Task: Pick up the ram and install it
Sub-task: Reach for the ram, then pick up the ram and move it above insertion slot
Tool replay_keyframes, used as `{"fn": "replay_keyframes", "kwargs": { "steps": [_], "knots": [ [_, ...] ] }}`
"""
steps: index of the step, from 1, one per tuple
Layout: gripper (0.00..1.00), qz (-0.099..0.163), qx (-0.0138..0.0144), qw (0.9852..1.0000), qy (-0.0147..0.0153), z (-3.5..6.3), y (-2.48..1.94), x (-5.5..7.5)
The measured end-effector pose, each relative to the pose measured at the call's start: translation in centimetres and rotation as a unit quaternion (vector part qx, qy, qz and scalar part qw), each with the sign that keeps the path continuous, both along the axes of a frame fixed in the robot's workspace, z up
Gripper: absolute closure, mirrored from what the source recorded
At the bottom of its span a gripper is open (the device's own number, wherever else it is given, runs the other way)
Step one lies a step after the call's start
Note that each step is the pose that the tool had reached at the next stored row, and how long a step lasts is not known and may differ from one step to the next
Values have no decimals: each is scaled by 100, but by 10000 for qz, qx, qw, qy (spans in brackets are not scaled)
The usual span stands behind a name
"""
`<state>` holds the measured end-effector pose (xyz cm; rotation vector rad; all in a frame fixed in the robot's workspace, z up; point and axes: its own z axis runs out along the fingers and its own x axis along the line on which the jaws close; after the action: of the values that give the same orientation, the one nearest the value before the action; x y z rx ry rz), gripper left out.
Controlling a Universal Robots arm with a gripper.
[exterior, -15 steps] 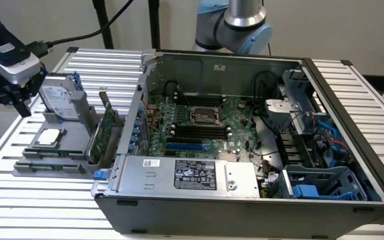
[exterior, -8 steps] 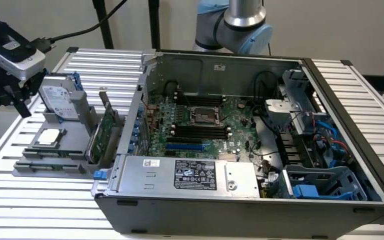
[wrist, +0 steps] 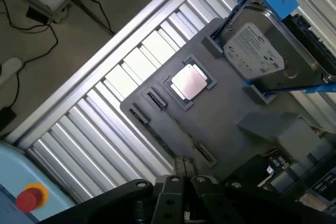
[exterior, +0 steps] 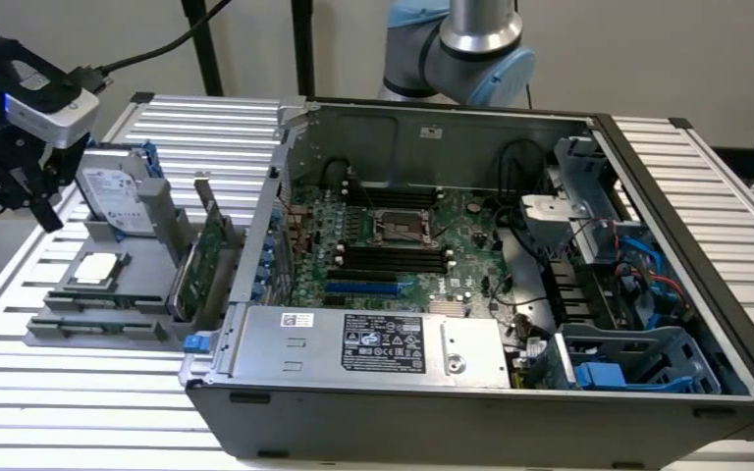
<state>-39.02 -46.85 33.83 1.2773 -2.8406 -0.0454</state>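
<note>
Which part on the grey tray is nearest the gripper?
The ram sticks in their slots, at the end of the tray under the gripper. The silver CPU lies flat farther along; the green card stands on the case side.

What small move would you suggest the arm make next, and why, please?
Probably lower the gripper toward the ram: it hangs above the ram end of the grey tray, while the ram sits in the tray, below it.
</note>
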Motion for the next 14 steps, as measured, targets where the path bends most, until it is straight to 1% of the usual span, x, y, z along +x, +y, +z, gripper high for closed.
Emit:
{"fn": "replay_keyframes", "kwargs": {
  "steps": [3,5,7,9,11,14],
  "knots": [
    [100,275,0,9996,-22,-2,0,0],
    [100,463,0,9989,-43,-5,0,0],
    [100,643,0,9979,-69,-7,0,0],
    [100,825,0,9966,-92,-11,0,0],
    [100,1003,0,9949,-108,-16,0,0],
    [100,1272,3,9918,-123,-30,0,0]
  ]
}}
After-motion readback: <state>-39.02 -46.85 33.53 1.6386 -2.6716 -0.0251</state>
